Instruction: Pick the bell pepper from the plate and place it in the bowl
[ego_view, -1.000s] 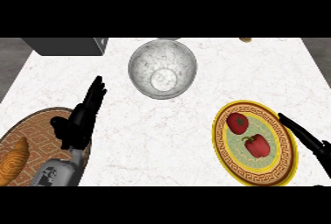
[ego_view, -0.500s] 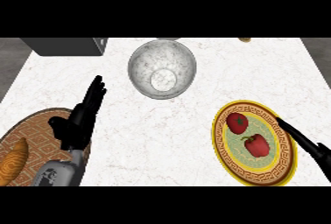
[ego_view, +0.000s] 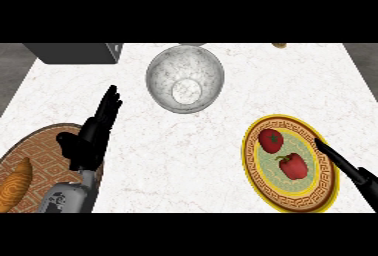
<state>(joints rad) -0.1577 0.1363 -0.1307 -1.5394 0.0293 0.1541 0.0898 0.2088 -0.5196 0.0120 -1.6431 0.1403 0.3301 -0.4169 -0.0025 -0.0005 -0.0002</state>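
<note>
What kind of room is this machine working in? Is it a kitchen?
Most likely a kitchen counter: a pale marble-look top carries a bowl, a yellow patterned plate holding a red bell pepper and a tomato.

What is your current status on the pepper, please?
Right hand open, fingers over plate rim. Left hand open, resting. Bell pepper on plate beside tomato. Bowl unobstructed.

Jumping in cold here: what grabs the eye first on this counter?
The yellow-rimmed plate at right, holding a red bell pepper and a tomato, with the right hand stretched over its edge. Up the middle sits an empty bowl; the left hand rests open at left.
</note>
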